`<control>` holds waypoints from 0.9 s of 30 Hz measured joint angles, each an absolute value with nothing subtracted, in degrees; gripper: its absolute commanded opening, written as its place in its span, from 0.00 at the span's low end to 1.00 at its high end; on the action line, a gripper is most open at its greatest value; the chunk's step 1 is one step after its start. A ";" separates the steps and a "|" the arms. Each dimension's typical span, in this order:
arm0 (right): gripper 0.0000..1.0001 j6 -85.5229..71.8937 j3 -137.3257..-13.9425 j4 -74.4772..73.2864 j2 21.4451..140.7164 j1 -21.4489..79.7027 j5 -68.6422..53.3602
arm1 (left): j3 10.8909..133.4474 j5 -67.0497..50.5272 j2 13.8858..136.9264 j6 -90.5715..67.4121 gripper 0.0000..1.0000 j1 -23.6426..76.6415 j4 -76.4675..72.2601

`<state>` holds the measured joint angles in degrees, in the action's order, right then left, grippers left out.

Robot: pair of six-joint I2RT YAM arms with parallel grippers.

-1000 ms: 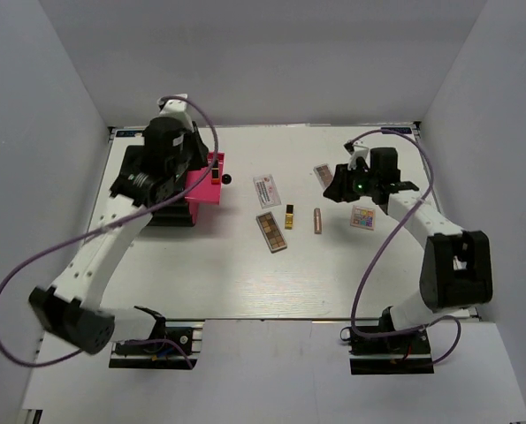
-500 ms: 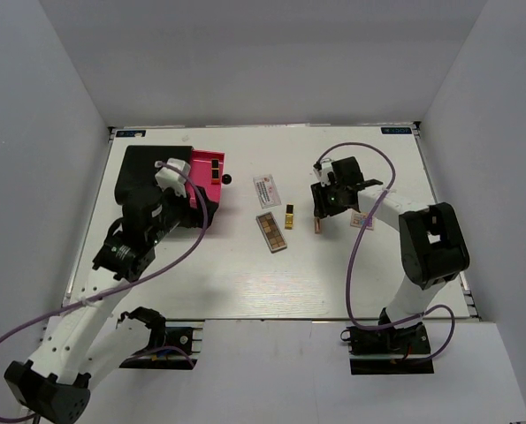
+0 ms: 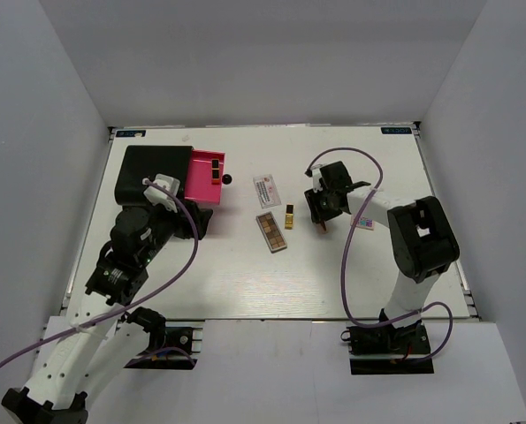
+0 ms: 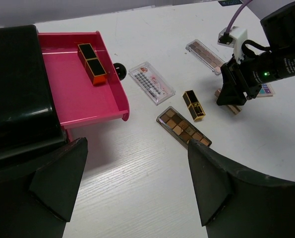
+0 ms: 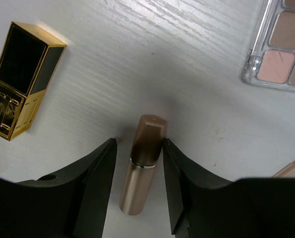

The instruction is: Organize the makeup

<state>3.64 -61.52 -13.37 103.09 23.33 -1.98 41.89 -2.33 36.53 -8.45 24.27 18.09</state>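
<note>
Now right gripper (image 5: 139,145) loosely straddles rose-pink metal lipstick tube (image 5: 140,173), jaws unclamped; left gripper (image 4: 136,148) gapes wide, empty.

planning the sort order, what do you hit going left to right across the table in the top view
black case → pink drawer → white-pink packet → gold/black lipstick → right gripper → small square palette
</note>
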 measured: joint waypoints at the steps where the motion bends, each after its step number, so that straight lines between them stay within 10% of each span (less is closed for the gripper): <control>1: 0.44 3.70 -61.69 -13.37 103.24 23.38 -1.87 | 41.80 -2.28 36.25 -8.43 0.92 24.27 17.98; 12: 0.04 5.69 -63.37 -15.35 103.98 23.57 -7.79 | 41.60 -1.85 35.16 -8.38 0.92 24.27 17.93; 27: 0.01 5.48 -98.30 -17.58 105.45 36.03 -26.17 | 40.29 6.76 29.85 -9.02 0.92 24.27 17.78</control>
